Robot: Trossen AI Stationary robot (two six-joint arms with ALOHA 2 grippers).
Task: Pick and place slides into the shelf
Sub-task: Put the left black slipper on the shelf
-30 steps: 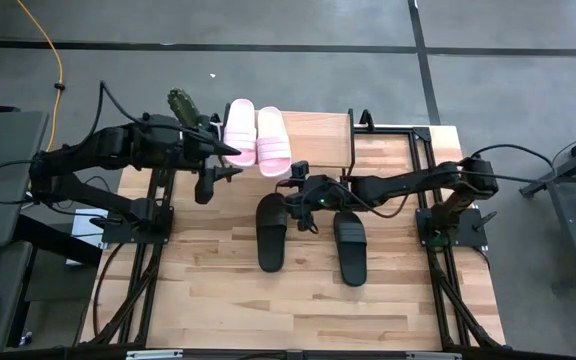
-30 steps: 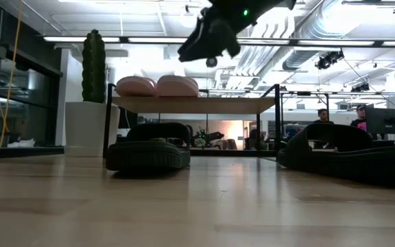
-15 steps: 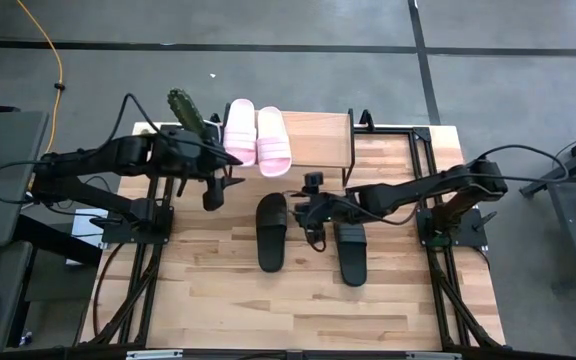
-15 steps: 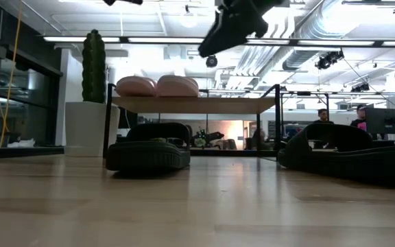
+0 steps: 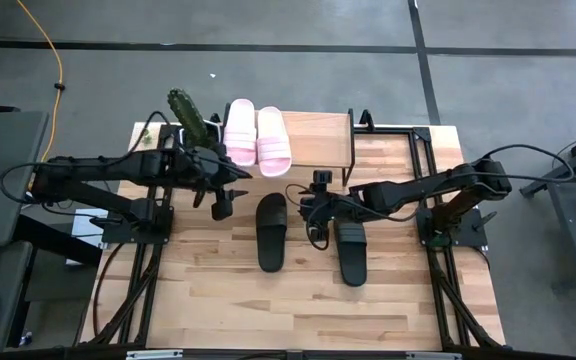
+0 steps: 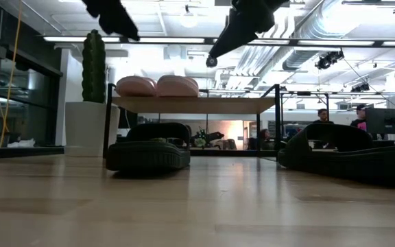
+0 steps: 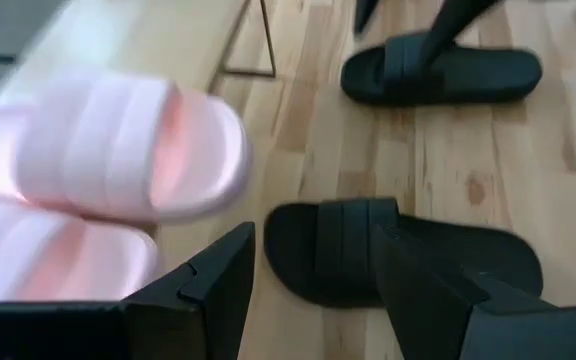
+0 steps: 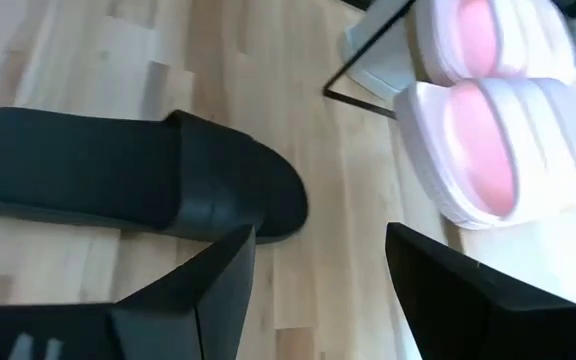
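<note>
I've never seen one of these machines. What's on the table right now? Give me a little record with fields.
pink slides: two, side by side on the shelf's wooden top
black slides: two on the table, one nearer the left arm, one nearer the right
left claw: open, empty, above the table beside the shelf
right claw: open, empty, between the black slides
cactus: beside the shelf
left to do: both black slides
</note>
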